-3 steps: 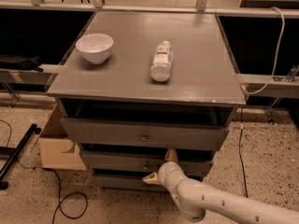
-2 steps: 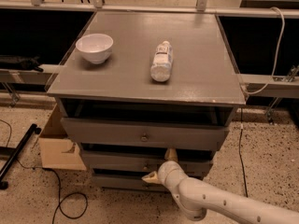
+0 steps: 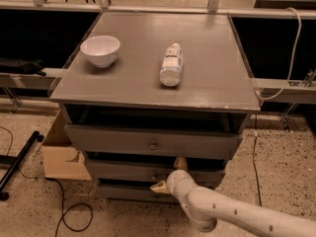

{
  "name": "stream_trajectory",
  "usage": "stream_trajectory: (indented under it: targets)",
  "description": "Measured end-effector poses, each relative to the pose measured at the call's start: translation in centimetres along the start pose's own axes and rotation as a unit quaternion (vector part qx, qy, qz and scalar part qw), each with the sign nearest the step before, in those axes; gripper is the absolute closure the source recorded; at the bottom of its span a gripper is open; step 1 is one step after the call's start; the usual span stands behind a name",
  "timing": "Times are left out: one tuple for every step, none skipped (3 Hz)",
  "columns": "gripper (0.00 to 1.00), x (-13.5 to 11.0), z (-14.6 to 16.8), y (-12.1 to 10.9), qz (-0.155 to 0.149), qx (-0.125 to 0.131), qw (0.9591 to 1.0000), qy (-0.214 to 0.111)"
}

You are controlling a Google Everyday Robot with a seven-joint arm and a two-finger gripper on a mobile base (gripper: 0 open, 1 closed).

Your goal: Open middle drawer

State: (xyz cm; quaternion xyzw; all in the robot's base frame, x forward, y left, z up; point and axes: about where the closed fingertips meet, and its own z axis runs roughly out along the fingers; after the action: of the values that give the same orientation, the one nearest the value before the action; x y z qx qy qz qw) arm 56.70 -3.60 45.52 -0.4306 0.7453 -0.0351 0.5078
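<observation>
Drawers: I count three in the grey bench [image 3: 207,73], with one white bowl [image 3: 100,50] and one plastic bottle [image 3: 171,64] lying on top, both well inside its edges. The middle drawer [image 3: 118,172] sits under the jutting top drawer [image 3: 108,139]. My gripper [image 3: 171,174] is at its front, jaws spread, and the arm [image 3: 232,214] reaches in from the lower right.

We are viewing a grey cabinet [image 3: 212,78] bearing a white bowl [image 3: 100,50] at left and a bottle [image 3: 171,64] lying on its side near centre. The gripper [image 3: 170,176] is sitting at the middle drawer [image 3: 118,171] front, below the partly open top drawer [image 3: 108,140]. A cardboard box [image 3: 61,158] is resting at the cabinet's left.
</observation>
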Motion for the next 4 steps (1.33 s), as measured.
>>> stream_trajectory:
  targets:
    - [0.0,2.3,0.7,-1.7,0.008,0.017,0.9993,0.033]
    - [0.0,3.8,1.0,-2.8,0.016,0.029,0.9981,0.052]
    - [0.0,3.8,1.0,-2.8,0.016,0.029,0.9981,0.052]
    - [0.0,3.1,1.4,-2.5,-0.018,0.027,0.9978,0.058]
